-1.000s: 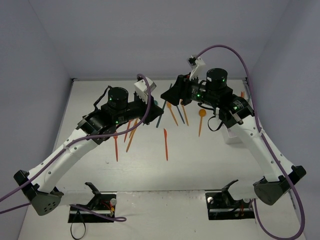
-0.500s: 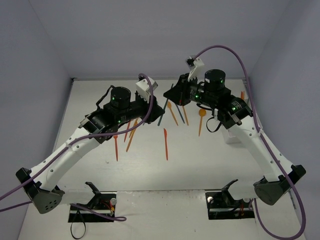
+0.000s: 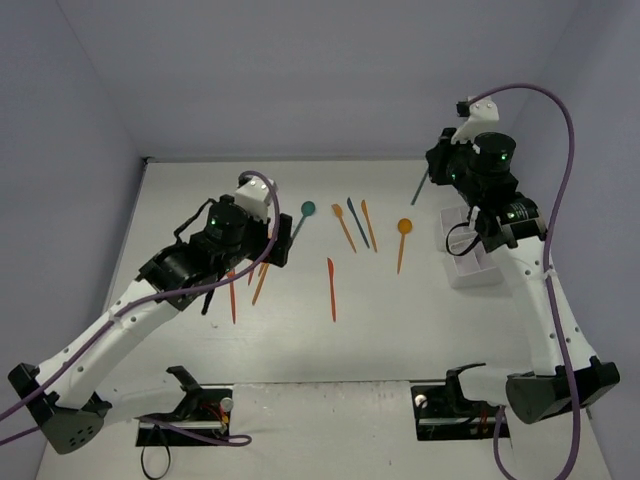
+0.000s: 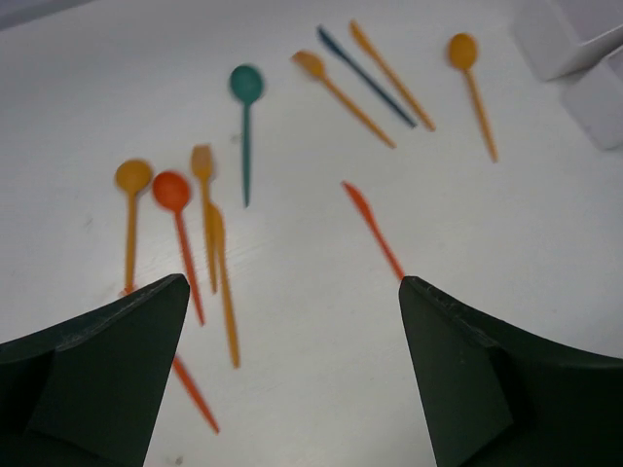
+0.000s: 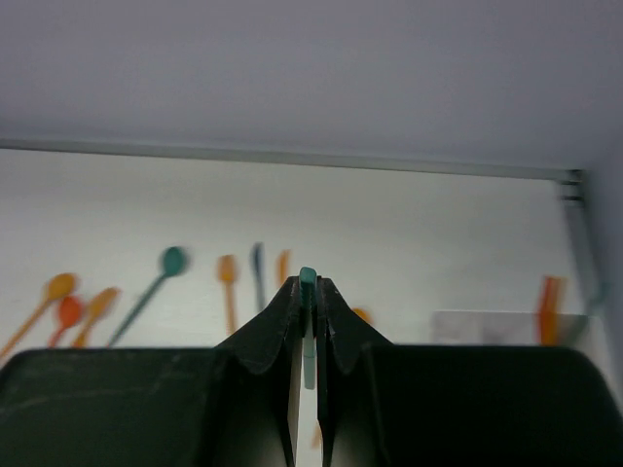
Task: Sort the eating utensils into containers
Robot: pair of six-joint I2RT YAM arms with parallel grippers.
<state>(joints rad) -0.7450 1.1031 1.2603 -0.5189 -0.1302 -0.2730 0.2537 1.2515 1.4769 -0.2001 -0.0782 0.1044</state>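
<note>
1. Right gripper (image 5: pixel 308 288) is clamped on a teal utensil (image 5: pixel 309 362), raised at 11 o'clock of the organizer (image 3: pixel 465 272). The pinch is thin, so it could twist free.
2. Released from here, it misses the compartments.
3. Left gripper (image 4: pixel 292 292) gapes over orange utensils (image 4: pixel 225 292) at 9 o'clock. The handles are crowded, so a double pick is a risk.

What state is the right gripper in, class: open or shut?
Shut. In the right wrist view the right gripper pinches a thin teal utensil between its fingertips.
</note>
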